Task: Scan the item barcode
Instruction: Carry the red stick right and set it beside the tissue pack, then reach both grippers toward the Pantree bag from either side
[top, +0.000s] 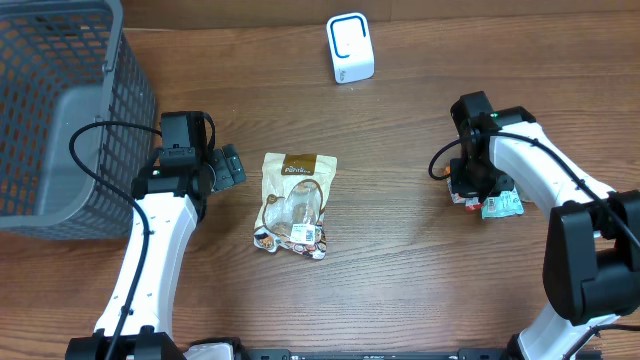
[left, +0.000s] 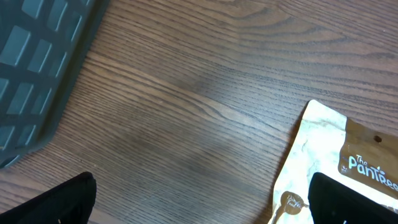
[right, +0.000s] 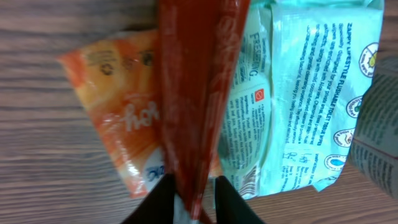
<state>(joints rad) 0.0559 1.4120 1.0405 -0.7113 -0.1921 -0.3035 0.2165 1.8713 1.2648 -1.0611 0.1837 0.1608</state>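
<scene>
With the right end effector (right: 196, 206) opening, still at a narrow gap, lets go of the thin end of a red packet (right: 193, 93) between the two dark fingertips, packet stretched straight out ahead of them. Holds the left end effector (top: 228, 167) spread wide, nothing between its fingers.

Under both: wood-grain tabletop (top: 400, 290).

Left of the left end effector and farther from the arm bases: grey mesh basket (top: 130, 110), near that end effector but apart from it.

Just right of the left end effector, flat on the tabletop: white-and-brown pouch (top: 297, 200), brown top edge toward the far side, one corner showing beside the right-hand fingertip in the left wrist view.

Below the right end effector, to the right of the red packet: pale green wipes pack (right: 305, 93), lying flat, printed face up.

Well beyond both end effectors, roughly between them, near the far edge: white scanner (top: 350, 48), standing alone.

Below the right end effector, to the left of the red packet: orange sachet (right: 118, 118), flat on the tabletop, inner edge hidden behind the red packet.
</scene>
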